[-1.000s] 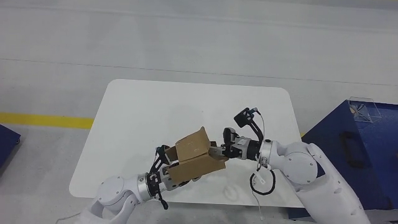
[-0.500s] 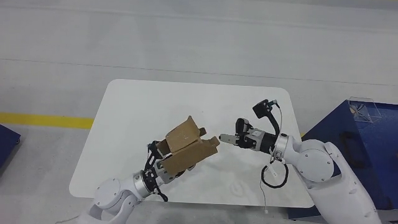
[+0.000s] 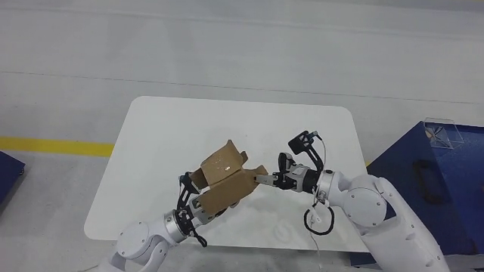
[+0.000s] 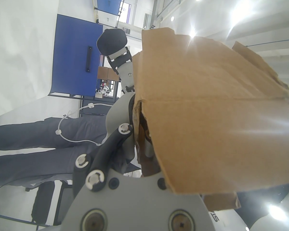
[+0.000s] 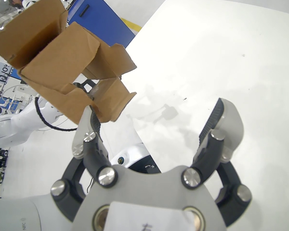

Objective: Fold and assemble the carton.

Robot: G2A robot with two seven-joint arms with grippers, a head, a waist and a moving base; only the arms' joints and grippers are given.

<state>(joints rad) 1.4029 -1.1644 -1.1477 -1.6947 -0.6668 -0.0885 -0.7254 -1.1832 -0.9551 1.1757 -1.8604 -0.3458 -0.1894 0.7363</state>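
From above, the carton point(image 3: 227, 177) is held up off the white surface point(image 3: 189, 121) near its front edge, tilted, with the left tool point(image 3: 198, 200) closed on its lower end and the right tool point(image 3: 274, 180) at its opposite end, right by a projecting flap. It is plain brown corrugated board, a half-formed rectangular sleeve with matte faces and raw cut edges. In the left wrist view the carton point(image 4: 207, 121) runs out from the left tool point(image 4: 139, 145), which is clamped on a wall near the crease. The panels look somewhat bowed and wrinkled, the score line soft. In the right wrist view the right tool point(image 5: 155, 111) is spread wide and holds nothing. One side of it is close against the end flaps point(image 5: 115, 97) of the carton point(image 5: 62, 68), though contact cannot be made out. The carton should be light and fairly rigid across its panels but floppy at the scored hinges and easily crushed at corners. The sensible hold is on a flat wall beside a crease, with flaps pushed near their free edge.
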